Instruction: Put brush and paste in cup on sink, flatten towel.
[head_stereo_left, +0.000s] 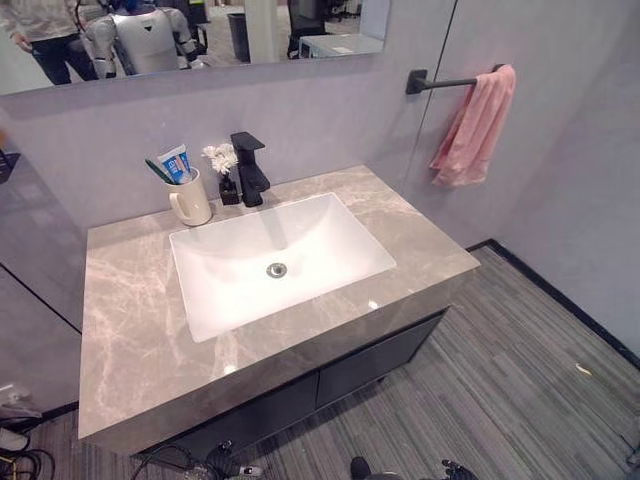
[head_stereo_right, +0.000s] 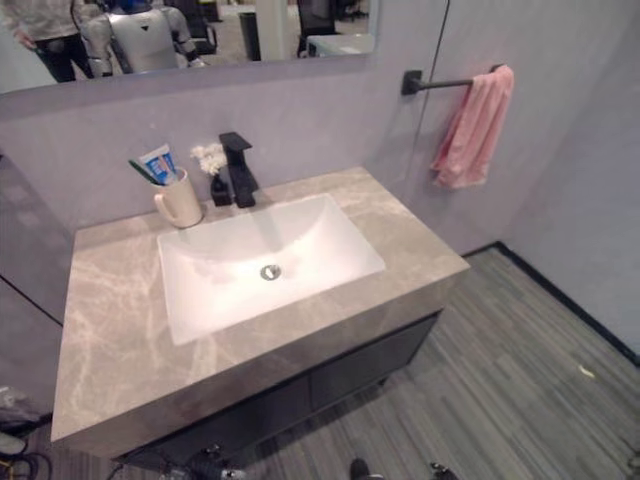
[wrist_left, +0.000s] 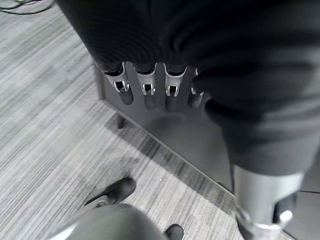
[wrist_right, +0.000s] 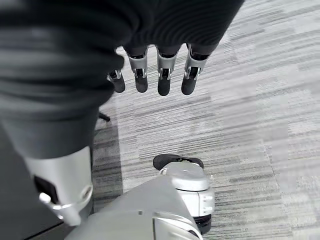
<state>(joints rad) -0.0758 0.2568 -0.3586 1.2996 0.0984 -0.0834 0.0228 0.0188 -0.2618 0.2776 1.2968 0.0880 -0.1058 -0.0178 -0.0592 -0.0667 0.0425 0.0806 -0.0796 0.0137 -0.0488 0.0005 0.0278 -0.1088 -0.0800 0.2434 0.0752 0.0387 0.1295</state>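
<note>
Brush (head_stereo_left: 158, 171) and paste (head_stereo_left: 177, 162) stand in the cup (head_stereo_left: 191, 199), far from both relaxed, empty hands (wrist_left: 145, 85) (wrist_right: 160, 75).

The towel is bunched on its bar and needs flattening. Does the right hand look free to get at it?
Probably yes. The right hand hangs open and holds nothing, down by the floor. The pink towel hangs bunched on the wall bar right of the sink, nothing before it; the arm must rise.
</note>
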